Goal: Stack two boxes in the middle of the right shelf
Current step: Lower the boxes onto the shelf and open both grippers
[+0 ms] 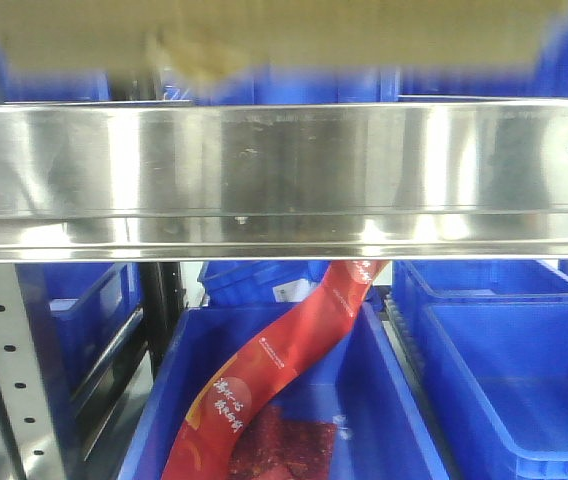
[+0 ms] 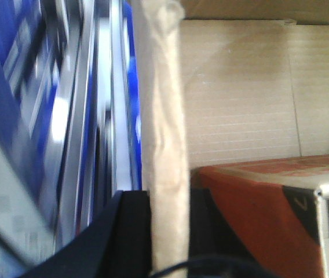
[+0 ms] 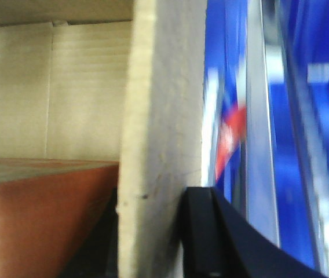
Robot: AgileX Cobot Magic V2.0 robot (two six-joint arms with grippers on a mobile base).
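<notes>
Both grippers, left (image 2: pixel 167 243) and right (image 3: pixel 153 231), clamp box (image 1: pixel 284 35) walls, carrying it level above shelf (image 1: pixel 284 170) front edge.

Bright light is glaring off the polished stainless-steel shelf lip (image 1: pixel 284 175) in the front view, washing it in white vertical streaks, while the brown cardboard box (image 1: pixel 284 35) above it is lying out of focus. In both wrist views the blue plastic bins (image 2: pixel 14 69) and steel rails are smearing into streaky blur (strongest toward the outer edges). The pale cardboard box wall (image 3: pixel 161 139) is reading soft and overexposed, and the black gripper fingers (image 3: pixel 202 231) are sitting in deep shadow.
</notes>
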